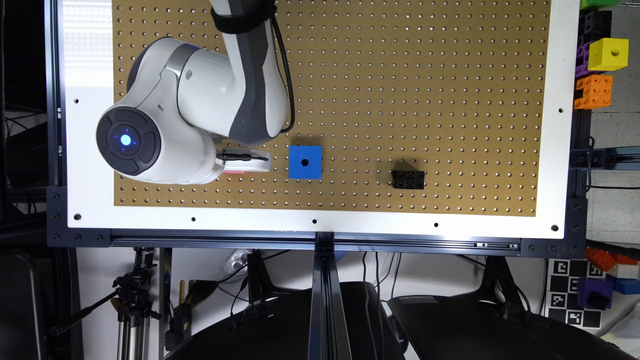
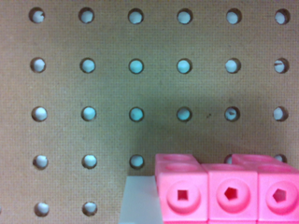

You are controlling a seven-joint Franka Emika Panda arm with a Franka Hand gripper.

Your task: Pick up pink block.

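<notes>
Brown pegboard surface [image 1: 400, 100], pink block [image 2: 229, 191] close under the wrist camera, claw [image 1: 245, 162] beside blue cube [image 1: 305, 162], claw's grip state unclear, black brick [image 1: 408, 179] well apart.

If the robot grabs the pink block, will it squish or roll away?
Probably neither. The pink block looks like hard moulded plastic with crisp edges, so it should stay stiff. Its flat faces make rolling unlikely. Being small and full of holes, it is likely light, though its smooth surface might slip.

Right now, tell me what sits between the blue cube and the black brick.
Nothing: in the exterior view the stretch of pegboard between the blue cube and the black brick is bare, just rows of holes.
</notes>
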